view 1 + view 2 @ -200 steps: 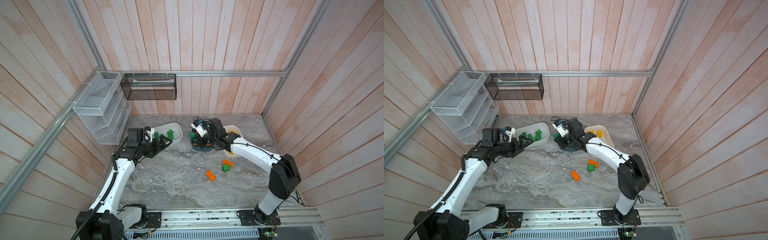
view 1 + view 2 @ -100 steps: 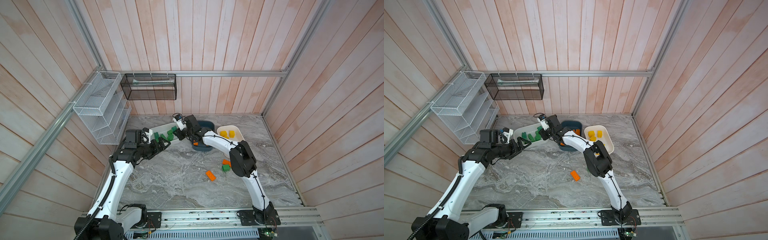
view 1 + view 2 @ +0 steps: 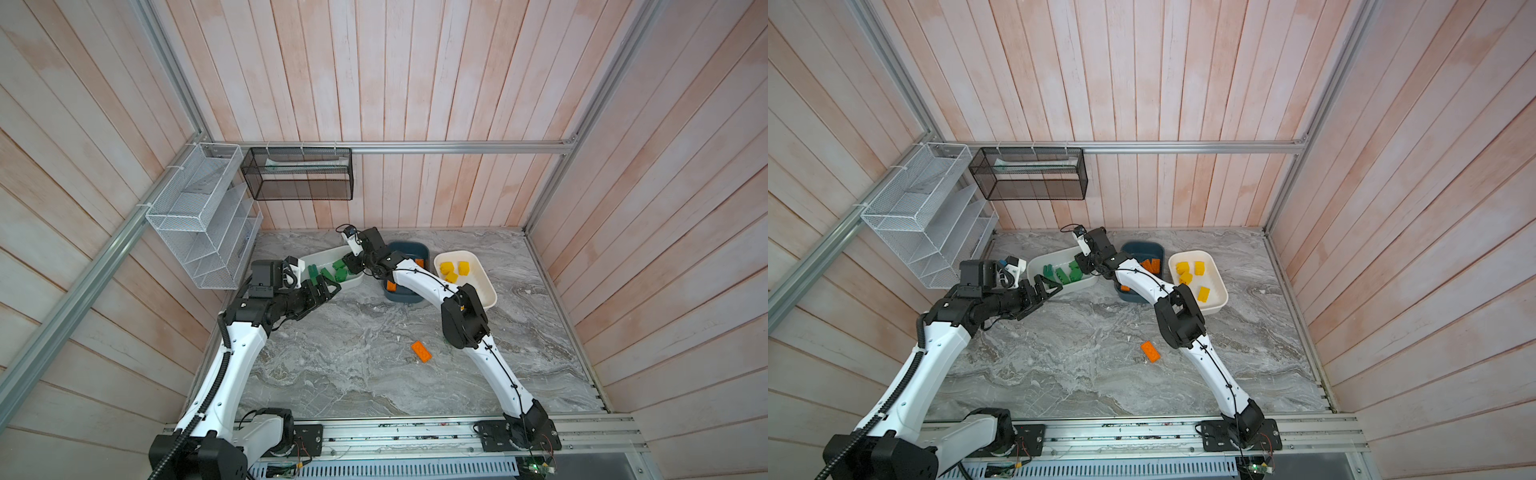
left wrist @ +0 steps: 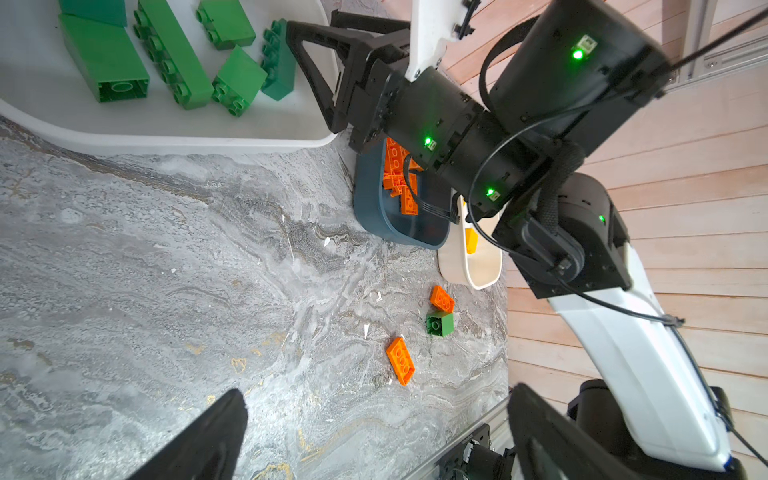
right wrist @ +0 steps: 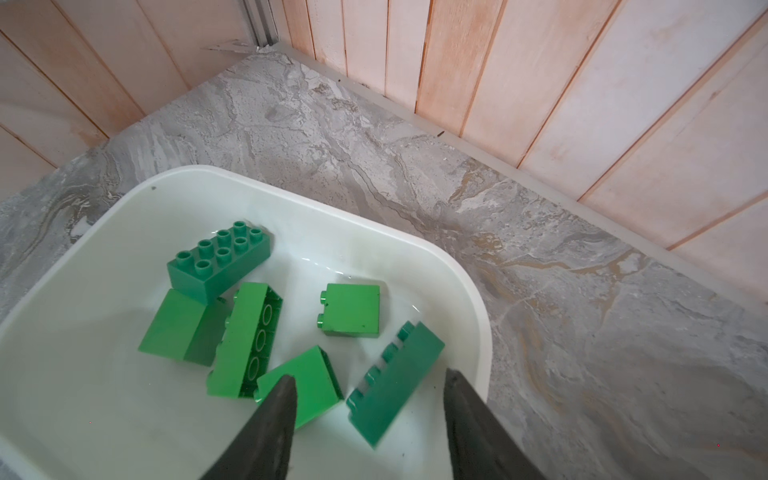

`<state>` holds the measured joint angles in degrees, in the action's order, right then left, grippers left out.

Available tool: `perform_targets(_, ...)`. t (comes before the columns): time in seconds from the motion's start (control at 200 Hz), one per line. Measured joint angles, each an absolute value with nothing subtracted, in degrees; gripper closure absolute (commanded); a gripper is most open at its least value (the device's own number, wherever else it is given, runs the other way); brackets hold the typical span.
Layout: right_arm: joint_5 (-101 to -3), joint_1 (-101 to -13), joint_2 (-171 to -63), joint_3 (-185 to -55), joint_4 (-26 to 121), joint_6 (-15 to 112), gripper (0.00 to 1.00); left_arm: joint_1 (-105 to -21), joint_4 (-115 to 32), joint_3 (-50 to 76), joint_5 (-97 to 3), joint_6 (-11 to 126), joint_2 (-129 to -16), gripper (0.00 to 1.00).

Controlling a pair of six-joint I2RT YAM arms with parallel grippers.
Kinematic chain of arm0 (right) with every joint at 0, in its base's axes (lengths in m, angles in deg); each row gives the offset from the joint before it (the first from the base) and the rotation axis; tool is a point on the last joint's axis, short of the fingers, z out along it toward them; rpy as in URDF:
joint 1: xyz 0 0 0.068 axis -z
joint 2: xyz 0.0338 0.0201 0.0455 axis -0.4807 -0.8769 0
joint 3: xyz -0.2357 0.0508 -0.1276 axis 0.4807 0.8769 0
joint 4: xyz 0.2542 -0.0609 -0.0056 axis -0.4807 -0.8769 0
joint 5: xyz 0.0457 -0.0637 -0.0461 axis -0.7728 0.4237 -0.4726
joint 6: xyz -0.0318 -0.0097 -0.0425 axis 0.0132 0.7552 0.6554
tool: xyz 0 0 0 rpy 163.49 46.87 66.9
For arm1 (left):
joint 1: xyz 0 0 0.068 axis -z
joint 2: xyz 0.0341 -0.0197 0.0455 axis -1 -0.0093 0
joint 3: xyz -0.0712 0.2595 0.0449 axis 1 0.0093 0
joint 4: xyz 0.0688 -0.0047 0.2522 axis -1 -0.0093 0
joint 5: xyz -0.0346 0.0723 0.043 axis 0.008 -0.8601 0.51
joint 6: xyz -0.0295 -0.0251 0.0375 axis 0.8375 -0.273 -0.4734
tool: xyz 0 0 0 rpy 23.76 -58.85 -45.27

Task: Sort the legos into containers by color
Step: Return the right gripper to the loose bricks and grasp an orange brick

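I am holding my right gripper (image 5: 369, 376) with jaws apart, gripping nothing, over the white rounded plastic tub (image 5: 353, 232), where six green studded plastic bricks (image 5: 351, 309) are lying. My left gripper (image 4: 376, 392) is gaping wide and empty above the grey marbled tabletop (image 3: 353, 374). Two orange bricks (image 4: 401, 359) and one green brick (image 4: 439, 323) are lying loose there. Pink wooden planks (image 3: 415, 83) are walling us in.
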<state>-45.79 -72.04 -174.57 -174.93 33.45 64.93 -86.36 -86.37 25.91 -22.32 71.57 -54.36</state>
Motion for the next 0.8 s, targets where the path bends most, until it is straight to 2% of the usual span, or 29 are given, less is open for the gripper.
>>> perform_targets(0.105,-46.84,-71.8,-166.94,-165.31,32.95,65.5,0.39,-86.36,-86.31,26.21,-22.08,71.59,-54.36,0.0)
perform_targets(0.265,-49.02,-71.43,-147.32,-143.28,33.67,64.12,0.35,-86.36,-85.61,27.5,-20.9,71.98,-54.36,0.0)
perform_targets(0.45,-51.12,-71.3,-127.21,-124.57,32.12,60.28,0.33,-86.36,-83.84,29.73,-19.09,73.4,-53.9,0.0)
perform_targets(0.485,-51.23,-71.3,-124.34,-121.51,31.16,59.12,0.29,-86.36,-83.42,30.37,-18.69,73.77,-53.68,0.0)
perform_targets(0.545,-51.47,-71.34,-120.83,-117.12,28.58,57.2,0.24,-86.36,-82.96,31.24,-17.88,74.58,-53.38,0.0)
perform_targets(0.8,-50.11,-74.05,-114.71,-102.41,17.63,51.91,0.24,-86.33,-81.28,32.46,-16.33,76.48,-52.92,0.0)
